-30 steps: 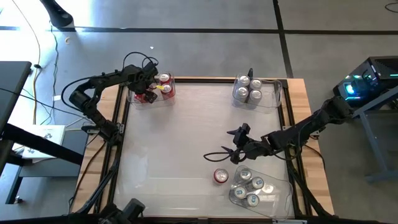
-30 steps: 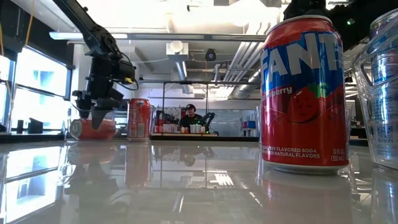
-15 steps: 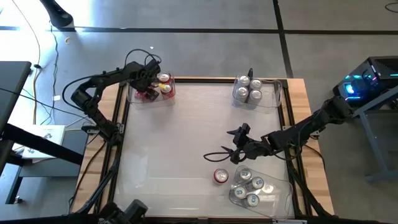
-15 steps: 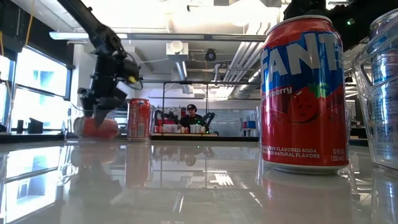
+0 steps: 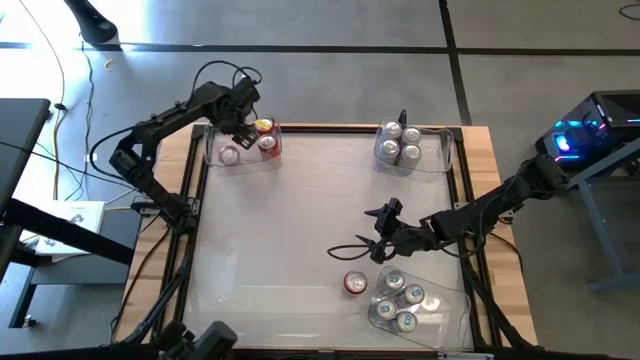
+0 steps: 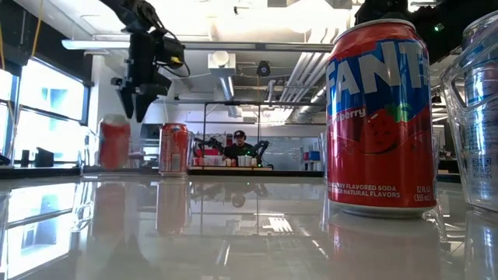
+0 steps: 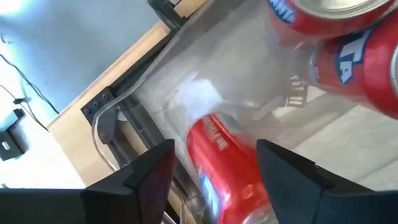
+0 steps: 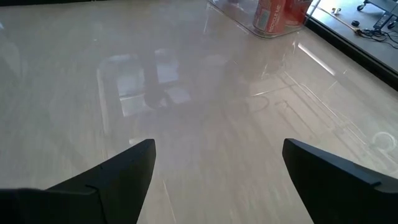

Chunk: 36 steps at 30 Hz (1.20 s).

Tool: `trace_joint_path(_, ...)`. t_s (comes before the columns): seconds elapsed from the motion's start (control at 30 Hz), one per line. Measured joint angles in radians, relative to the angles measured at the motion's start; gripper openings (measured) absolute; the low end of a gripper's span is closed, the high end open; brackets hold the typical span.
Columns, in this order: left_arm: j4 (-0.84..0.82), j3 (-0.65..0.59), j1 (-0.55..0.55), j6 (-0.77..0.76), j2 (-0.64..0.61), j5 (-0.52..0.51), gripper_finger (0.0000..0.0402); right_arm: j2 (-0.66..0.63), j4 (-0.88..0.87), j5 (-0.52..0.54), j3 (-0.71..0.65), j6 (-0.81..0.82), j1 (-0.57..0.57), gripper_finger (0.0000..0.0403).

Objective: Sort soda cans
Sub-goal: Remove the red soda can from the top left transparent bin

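My left gripper [image 5: 243, 122] hangs open above the clear bin [image 5: 212, 150] at the table's far left corner. Under it a red can [image 6: 114, 144] stands upright on the bin's floor, seen between the fingers in the left wrist view [image 7: 230, 163]. Two more red cans [image 5: 266, 135] stand in the same bin. My right gripper [image 5: 366, 224] waits open and low over the table's right half, touching nothing. A red Fanta can [image 5: 355, 284] stands upright on the table just nearer than it and fills the low view [image 6: 379, 117].
A clear bin [image 5: 445, 150] at the far right holds four silver-grey cans [image 5: 399, 141]. Another clear bin [image 5: 455, 305] at the near right holds several cans [image 5: 402, 299], right next to the Fanta can. The table's middle and left half are bare. A person sits in the room beyond [image 6: 237, 144].
My left gripper has turned the red can from lying on its side to standing upright in the far left bin, let go of it and risen straight above it. The right arm has kept still.
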Motion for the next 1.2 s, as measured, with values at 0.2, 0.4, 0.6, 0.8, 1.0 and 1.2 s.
trace_joint_path(0.2, 0.003, 0.000, 0.007, 0.023, 0.006, 0.001, 0.0178, 0.000, 0.000, 0.000, 0.000, 0.001, 0.000, 0.0348)
trace_joint_path(0.4, 0.001, 0.000, 0.002, 0.107, 0.006, 0.001, 0.0163, 0.000, 0.000, 0.000, 0.000, 0.001, 0.000, 0.0348)
trace_joint_path(0.6, -0.013, -0.008, -0.016, 0.318, 0.006, 0.146, 0.0165, 0.000, 0.000, 0.000, 0.000, 0.005, 0.000, 0.0348)
trace_joint_path(0.8, 0.033, -0.106, -0.004, 0.440, 0.005, 0.188, 0.0208, 0.000, 0.000, -0.001, 0.000, 0.028, 0.000, 0.0348)
trace_joint_path(1.0, 0.151, -0.203, 0.032, 0.484, 0.005, 0.195, 0.0276, 0.000, -0.001, -0.001, 0.000, 0.028, 0.000, 0.0348)
trace_joint_path(1.2, 0.222, -0.250, 0.059, 0.526, 0.005, 0.231, 0.0304, 0.000, 0.000, 0.000, 0.000, 0.036, 0.000, 0.0348)
